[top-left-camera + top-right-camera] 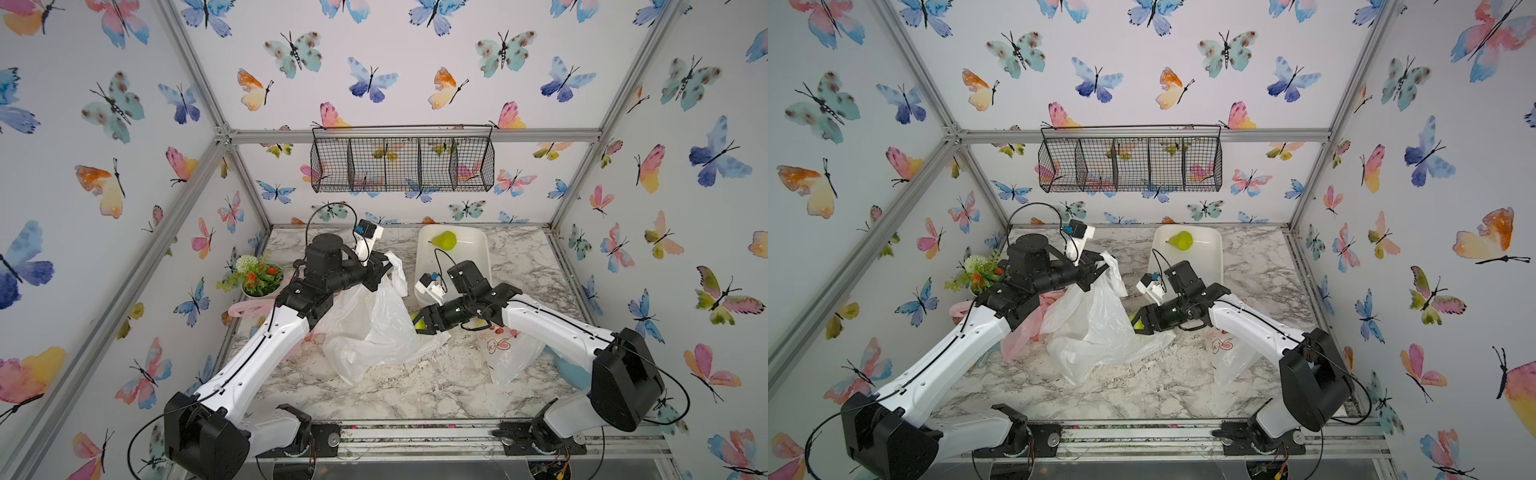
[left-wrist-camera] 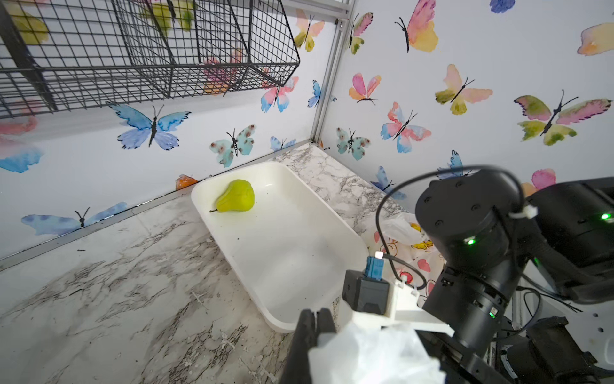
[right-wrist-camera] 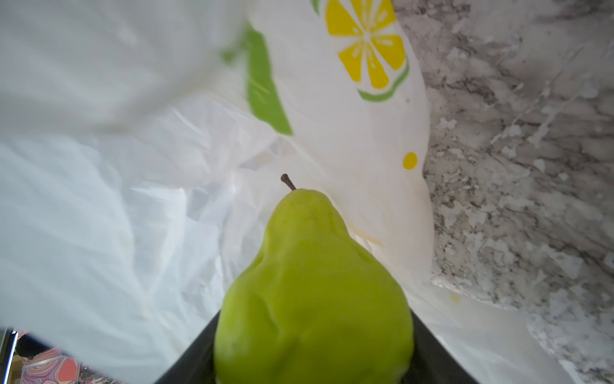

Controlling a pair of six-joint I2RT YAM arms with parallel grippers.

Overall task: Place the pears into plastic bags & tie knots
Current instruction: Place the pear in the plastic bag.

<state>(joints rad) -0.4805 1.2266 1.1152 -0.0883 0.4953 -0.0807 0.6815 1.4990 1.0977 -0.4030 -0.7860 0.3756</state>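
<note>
Jaws of the left gripper [image 1: 384,266] clamp the lemon bag [image 1: 374,328] mid-counter; the right gripper [image 1: 420,325] grips a green pear [image 3: 312,292] at its mouth. Another pear [image 1: 444,240] lies in the far-edge tray [image 1: 473,253].

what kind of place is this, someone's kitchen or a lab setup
Most likely a robot test booth, not a kitchen: an aluminium frame holds butterfly-papered walls around a marble-look tabletop, and two robot arms are mounted on a rail at its front.
</note>
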